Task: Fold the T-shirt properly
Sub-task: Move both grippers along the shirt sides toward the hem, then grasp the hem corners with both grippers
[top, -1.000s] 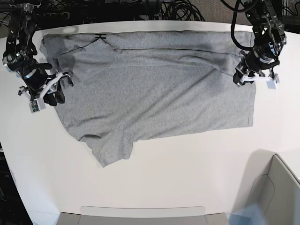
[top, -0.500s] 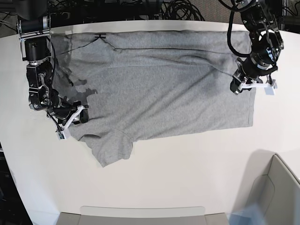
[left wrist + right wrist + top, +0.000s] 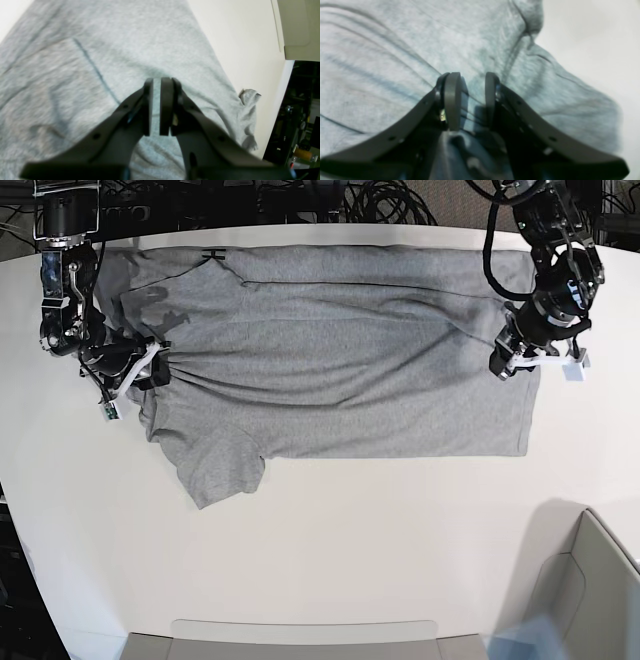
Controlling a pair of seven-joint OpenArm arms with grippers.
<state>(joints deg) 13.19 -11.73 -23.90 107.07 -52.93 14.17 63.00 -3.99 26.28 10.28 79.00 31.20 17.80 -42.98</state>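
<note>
No readable lettering shows on the T-shirt (image 3: 340, 360).

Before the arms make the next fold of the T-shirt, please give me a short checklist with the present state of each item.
1. Right gripper has T-shirt cloth between its jaws: not ok, it only presses on the cloth.
2. Left gripper grips cloth: no; the pads are shut with nothing between them.
3. Shirt lies flat: not ok, creases run across it.
4. Near sleeve is spread out: ok.
5. Shirt stays on the table: ok.
</note>
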